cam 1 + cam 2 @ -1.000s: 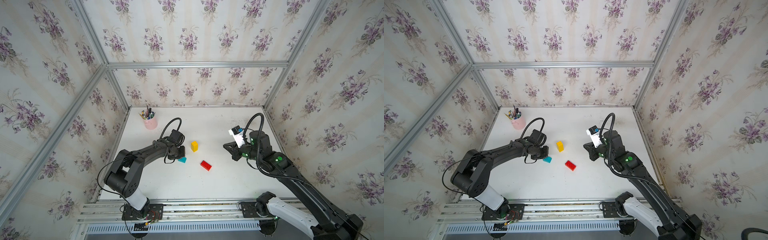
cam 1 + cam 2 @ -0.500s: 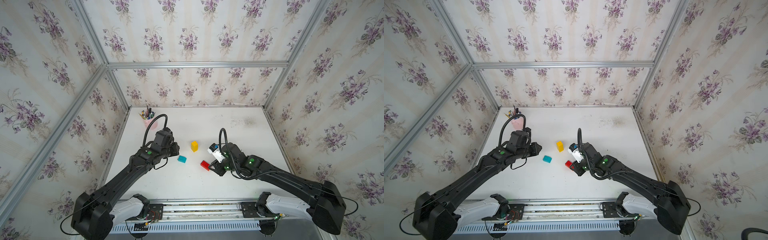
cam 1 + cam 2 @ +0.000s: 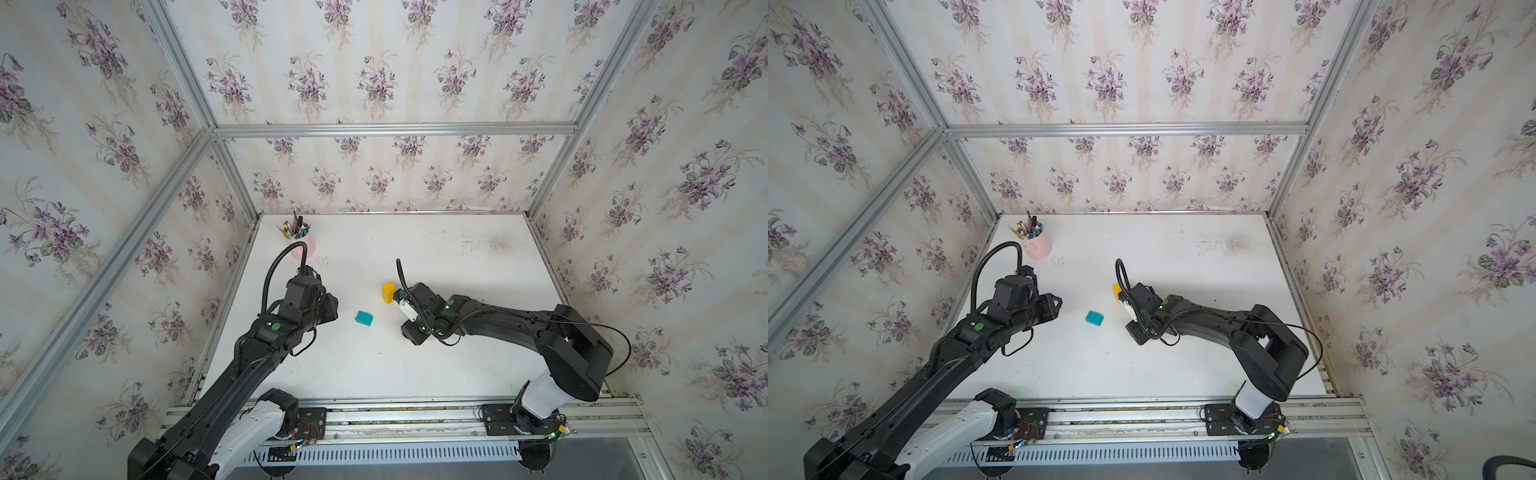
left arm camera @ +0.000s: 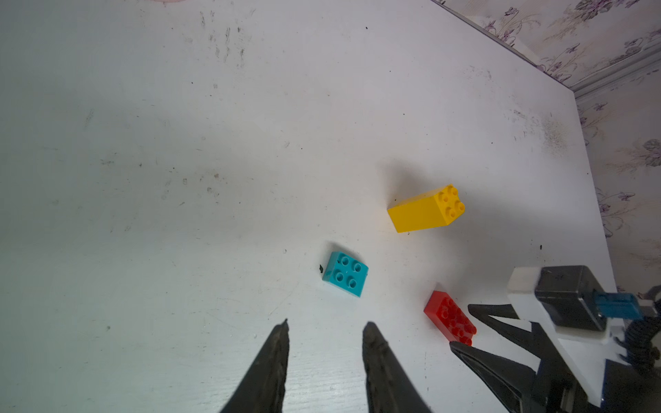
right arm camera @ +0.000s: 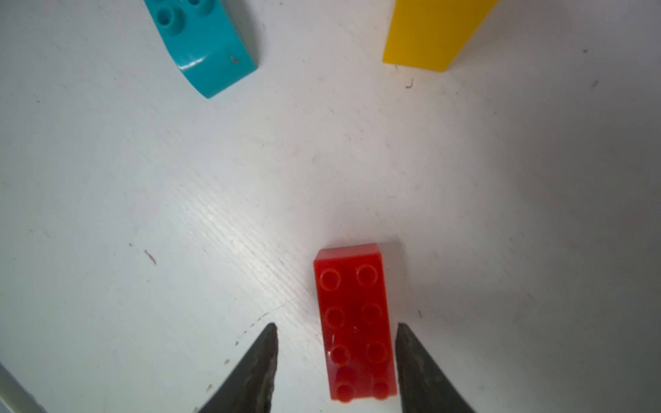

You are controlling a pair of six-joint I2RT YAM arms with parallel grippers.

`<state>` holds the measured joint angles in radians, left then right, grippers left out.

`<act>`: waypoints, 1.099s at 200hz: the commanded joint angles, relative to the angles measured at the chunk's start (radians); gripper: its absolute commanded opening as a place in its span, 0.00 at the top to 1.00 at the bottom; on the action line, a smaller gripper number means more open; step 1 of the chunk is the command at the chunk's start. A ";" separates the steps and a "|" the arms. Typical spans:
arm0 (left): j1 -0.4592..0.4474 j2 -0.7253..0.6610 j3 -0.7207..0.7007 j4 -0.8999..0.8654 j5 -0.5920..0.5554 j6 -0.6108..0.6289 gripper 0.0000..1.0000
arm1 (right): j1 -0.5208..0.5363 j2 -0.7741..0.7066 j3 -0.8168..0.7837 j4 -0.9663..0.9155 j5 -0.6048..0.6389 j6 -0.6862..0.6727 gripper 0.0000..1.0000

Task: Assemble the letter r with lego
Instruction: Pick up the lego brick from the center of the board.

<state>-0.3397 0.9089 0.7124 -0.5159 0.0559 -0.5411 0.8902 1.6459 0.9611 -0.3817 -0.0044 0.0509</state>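
In both top views the left gripper (image 3: 333, 302) hangs over the white table (image 3: 457, 365), short of the teal brick (image 3: 364, 318). The right gripper (image 3: 411, 332) is down near the table on the teal brick's other side, just in front of the upright yellow column (image 3: 388, 292). A pink pen cup (image 3: 1038, 247) stands in the far corner, and the lettering on its pens is too small to read. Neither top view shows the red brick, because the right wrist covers that spot.

The left wrist view shows all three pieces, unjoined and apart. The teal brick (image 4: 345, 273) lies studs up ahead of the left gripper's tips. The yellow column (image 4: 425, 209) stands beyond it, and the red brick (image 4: 450, 318) lies flat off to one side. The left jaws are partly spread with only bare table between them. The right gripper's fingers (image 4: 500, 364) reach in around the red brick.

The right wrist view shows the red brick (image 5: 354, 321) studs up, with its near end between the parted jaws. One finger is just beside its long edge, and the other stands off with a clear gap. The brick rests on the table, not gripped.
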 commanded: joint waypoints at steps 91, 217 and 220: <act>0.030 -0.036 -0.018 -0.027 0.015 0.000 0.63 | 0.000 0.050 -0.004 -0.006 0.021 -0.047 0.50; 0.042 -0.075 -0.033 -0.058 0.002 -0.007 0.62 | 0.100 0.046 0.272 -0.132 -0.020 -0.108 0.74; 0.043 -0.077 -0.033 -0.061 -0.001 -0.010 0.62 | 0.104 0.059 0.291 -0.138 -0.027 -0.113 0.74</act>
<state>-0.3027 0.8398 0.6758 -0.5644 0.0700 -0.5423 0.9630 1.6501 1.1530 -0.4660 0.0063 -0.0078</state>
